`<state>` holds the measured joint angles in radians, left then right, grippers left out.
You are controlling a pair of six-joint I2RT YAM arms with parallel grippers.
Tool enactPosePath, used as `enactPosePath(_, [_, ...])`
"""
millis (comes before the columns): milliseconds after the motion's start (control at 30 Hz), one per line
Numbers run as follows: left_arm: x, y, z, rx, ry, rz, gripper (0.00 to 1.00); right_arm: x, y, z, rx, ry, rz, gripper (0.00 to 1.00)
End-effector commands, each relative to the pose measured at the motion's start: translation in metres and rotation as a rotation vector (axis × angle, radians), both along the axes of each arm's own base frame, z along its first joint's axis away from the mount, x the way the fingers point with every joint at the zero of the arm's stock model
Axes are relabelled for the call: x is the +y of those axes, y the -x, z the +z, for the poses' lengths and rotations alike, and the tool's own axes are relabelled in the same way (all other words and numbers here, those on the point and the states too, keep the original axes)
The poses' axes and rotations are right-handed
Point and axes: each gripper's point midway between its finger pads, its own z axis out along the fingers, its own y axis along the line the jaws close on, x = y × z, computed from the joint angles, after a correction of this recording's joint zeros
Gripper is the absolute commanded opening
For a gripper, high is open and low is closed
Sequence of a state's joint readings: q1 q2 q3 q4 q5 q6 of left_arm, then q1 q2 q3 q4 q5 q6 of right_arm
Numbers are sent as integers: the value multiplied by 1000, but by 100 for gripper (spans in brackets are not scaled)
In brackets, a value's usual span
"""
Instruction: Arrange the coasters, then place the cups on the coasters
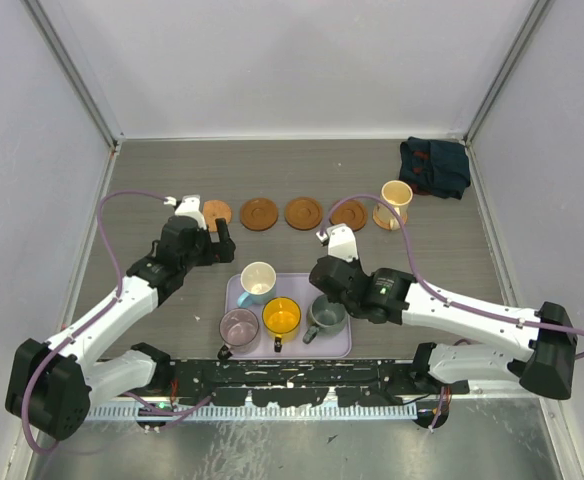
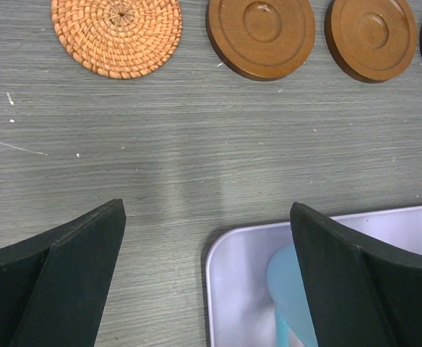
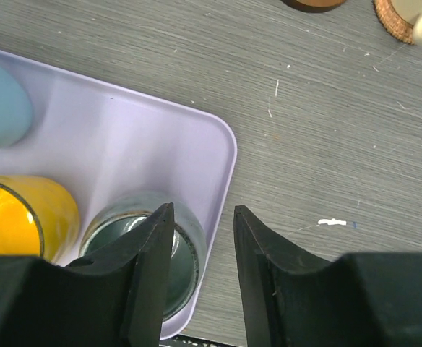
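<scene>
**Four cups in the tray, one seated on its coaster**

Five coasters (image 1: 259, 213) sit in a neat row across the far half of the worktop (image 1: 152, 190). The leftmost is a woven one (image 2: 117, 32); the next ones along are smooth brown discs. At the right end of the row, the cream cup (image 1: 397, 194) stands on its coaster. That leaves four cups in the lavender tray (image 3: 124, 137): the white-and-blue cup (image 1: 258, 281), the orange cup (image 1: 281, 317), the purple cup (image 1: 239, 326) and the grey-green cup (image 1: 327, 316).

The right pincer (image 3: 202, 210) hovers over the tray's right side, directly above the grey-green cup. Its jaws are set narrow and hold nothing. Tray and worktop show through the gap, and one finger hangs over the cup's mouth. The left pincer (image 2: 207, 208) is spread wide and empty, low over the tray's far left corner with the white-and-blue cup just beside it.

The grey-green cup looks like the next one to lift. It should be light and rigid, but its metallic sheen suggests a slippery wall. The surest hold is probably the rim on the side away from the orange cup, one finger inside and one outside. The handle points towards the near edge and looks awkward to reach. With the tray wall and neighbouring cups so close, a straight lift seems wise before carrying the cup to a bare coaster.
</scene>
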<state>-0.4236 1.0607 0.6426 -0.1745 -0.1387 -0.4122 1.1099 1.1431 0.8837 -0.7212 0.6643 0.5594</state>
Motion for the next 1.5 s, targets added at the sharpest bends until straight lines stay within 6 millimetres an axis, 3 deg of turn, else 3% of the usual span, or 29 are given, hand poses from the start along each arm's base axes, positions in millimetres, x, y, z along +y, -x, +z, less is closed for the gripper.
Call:
enactPosePath(0, [-3, -4, 14, -53, 37, 6, 98, 12, 5, 13, 24, -73, 24, 45])
enactPosePath(133, [-3, -4, 13, -52, 38, 7, 98, 15, 15, -6, 99, -51, 47, 45])
enactPosePath(567, [-6, -8, 11, -42, 37, 2, 98, 3, 28, -39, 181, 48, 19, 45])
enactPosePath(933, [-6, -10, 9, -39, 30, 0, 98, -22, 6, -48, 78, 223, -103, 52])
enactPosePath(1233, [-4, -11, 7, -37, 16, 6, 98, -1, -30, -29, -87, 249, -93, 63])
enactPosePath(1467, [-3, -12, 7, -41, 6, 9, 98, 29, -48, -31, -108, 249, -38, 64])
